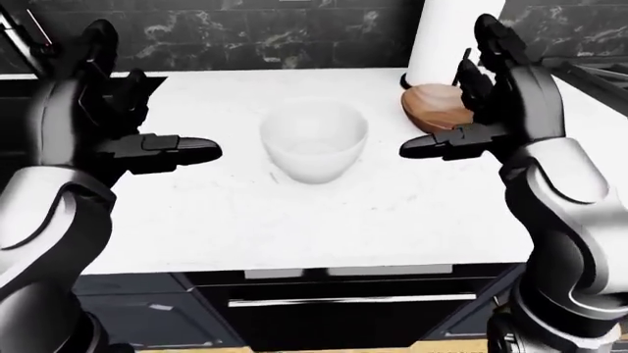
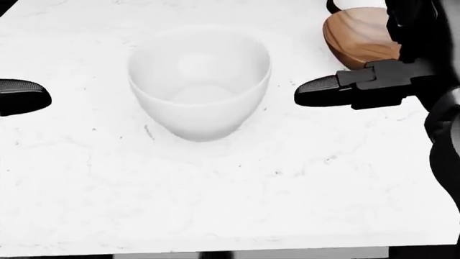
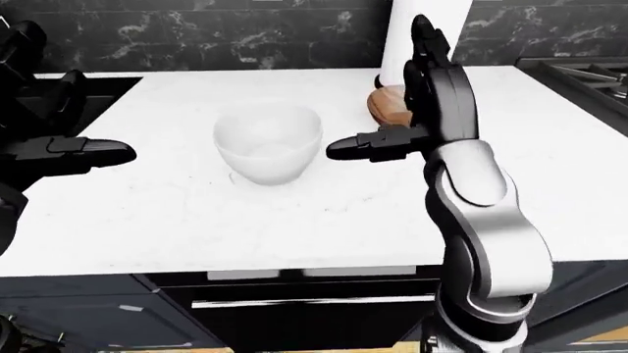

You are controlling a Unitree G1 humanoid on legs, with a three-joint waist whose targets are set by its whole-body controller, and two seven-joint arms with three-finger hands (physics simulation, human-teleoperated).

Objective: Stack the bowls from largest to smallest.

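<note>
Stacking unstarted: we see round white ceramic bowl (image 2: 200, 81) centre, brown wooden bowl (image 1: 436, 107) upper right, apart; left hand (image 1: 98, 110) and right hand (image 1: 495, 95) wide, empty.

Both forearms are mostly black. The left hand (image 1: 118, 125) and right hand (image 1: 491, 95) are matte black, with blocky segmented fingers (image 2: 327, 90) ending in rounded, ribbed pads.

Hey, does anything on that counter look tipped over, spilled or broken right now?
Nothing stands out. The white bowl sits upright on the white counter, empty and whole. The wooden bowl also looks upright, partly hidden by the open right hand. The open left hand holds nothing.
</note>
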